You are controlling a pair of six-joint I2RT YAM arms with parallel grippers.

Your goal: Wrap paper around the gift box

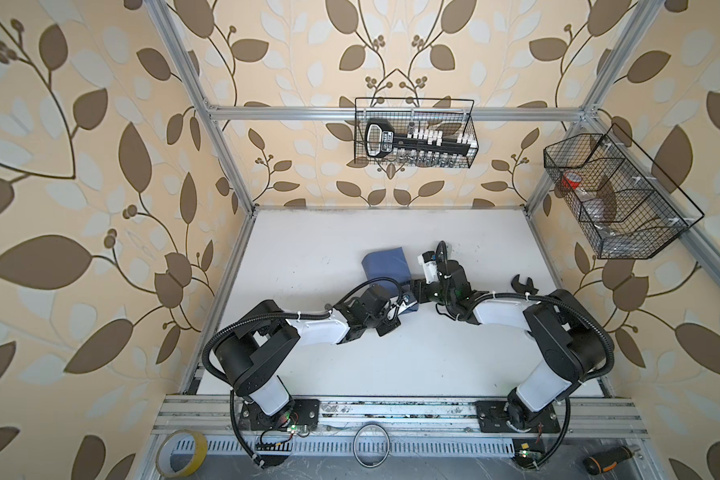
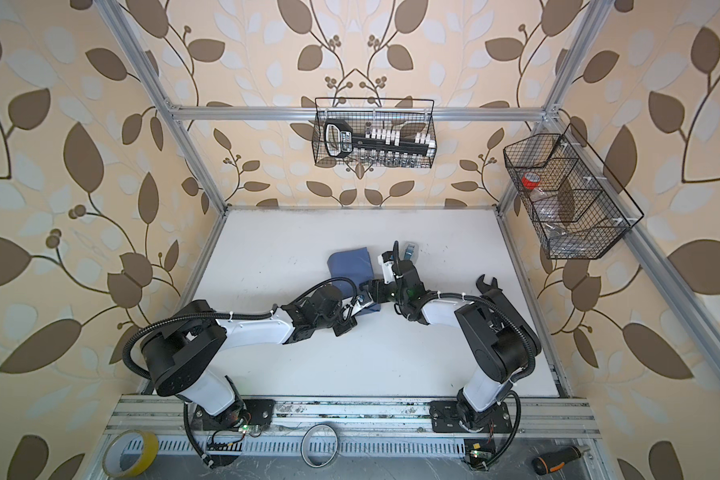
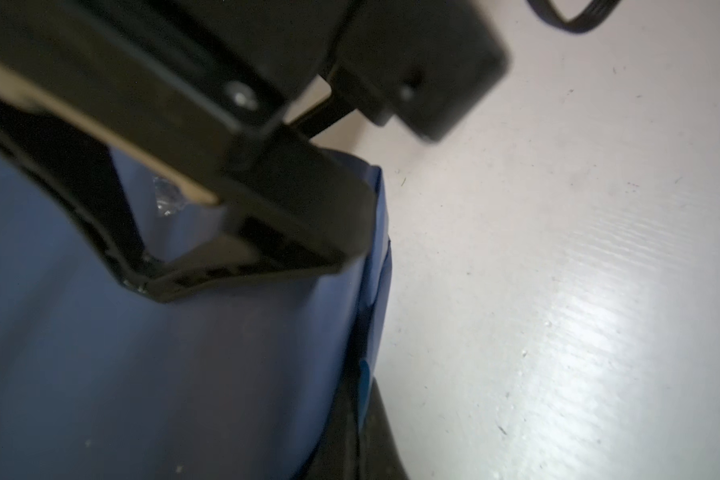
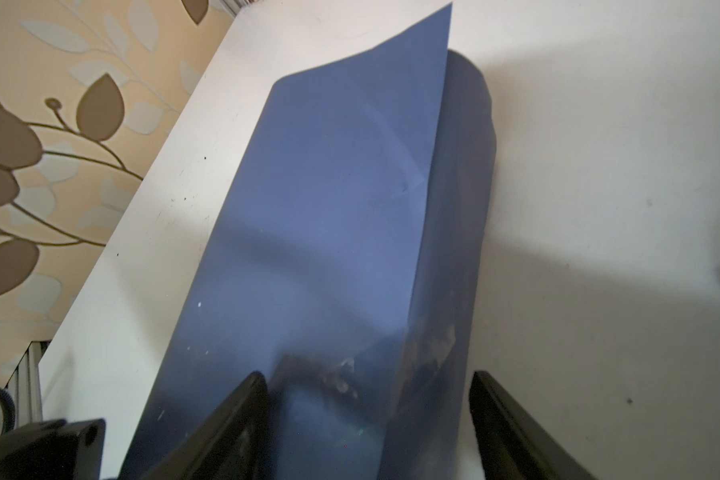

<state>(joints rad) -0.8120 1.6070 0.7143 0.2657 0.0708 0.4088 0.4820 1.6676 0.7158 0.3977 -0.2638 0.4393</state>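
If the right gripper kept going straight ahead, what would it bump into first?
Most likely the paper: in the right wrist view the folded blue sheet lies straight ahead of the right gripper, between its open jaws. Height above it is unclear.

The paper [image 4: 329, 216] is shown thin, matt and lightly creased; the tabletop [image 3: 578, 316] is seen white, smooth and faintly glossy.

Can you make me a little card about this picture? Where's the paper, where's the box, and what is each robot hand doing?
paper: dark blue, folded into a bundle mid-table
box: hidden, probably inside the paper
left gripper: shut, tip down on the paper
right gripper: open, jaws at one end of the bundle
table: white
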